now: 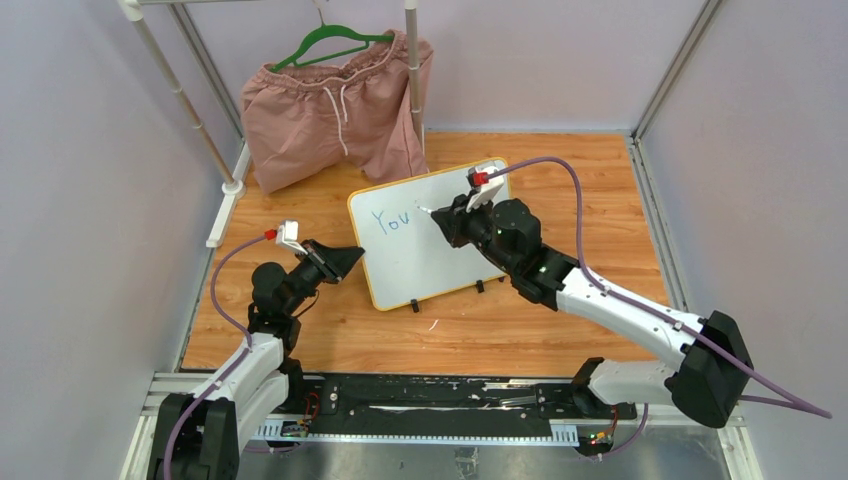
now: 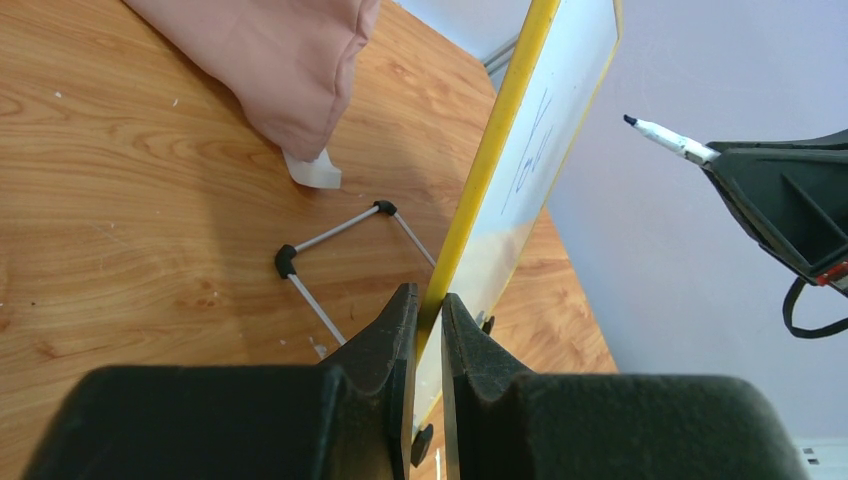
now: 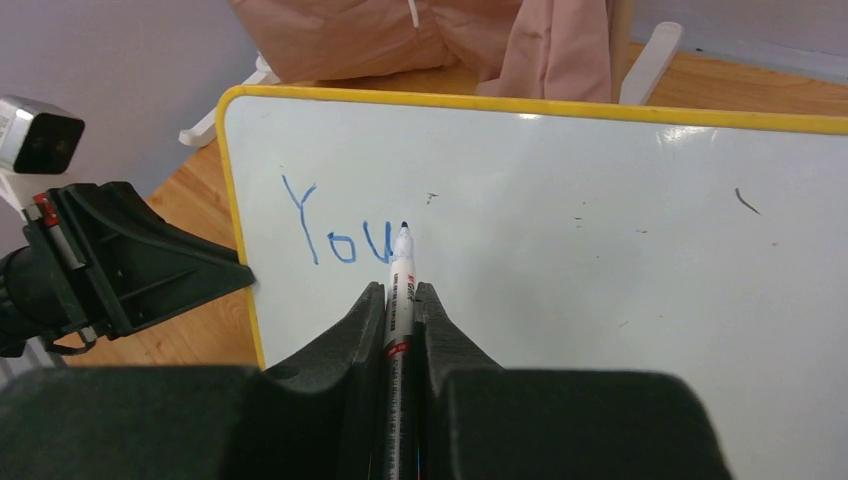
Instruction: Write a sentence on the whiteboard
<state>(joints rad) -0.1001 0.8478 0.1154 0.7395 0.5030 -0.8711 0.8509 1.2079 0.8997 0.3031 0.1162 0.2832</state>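
Observation:
The whiteboard [image 1: 420,240] with a yellow frame stands tilted on the wooden table, and its face [image 3: 600,250] fills the right wrist view. Blue lettering "You" [image 3: 335,232] is on its upper left, also seen from above [image 1: 394,220]. My left gripper [image 2: 428,300] is shut on the board's yellow left edge [image 2: 490,160]; from above it [image 1: 352,257] sits at that edge. My right gripper [image 3: 401,292] is shut on a white marker [image 3: 402,270], tip just right of the "u". In the left wrist view the marker [image 2: 660,138] is a little off the board's face.
Pink shorts [image 1: 335,110] hang on a green hanger [image 1: 330,45] from a white rack at the back left. The board's wire stand [image 2: 335,245] rests on the wood behind it. A rack foot [image 1: 225,210] lies left of the board.

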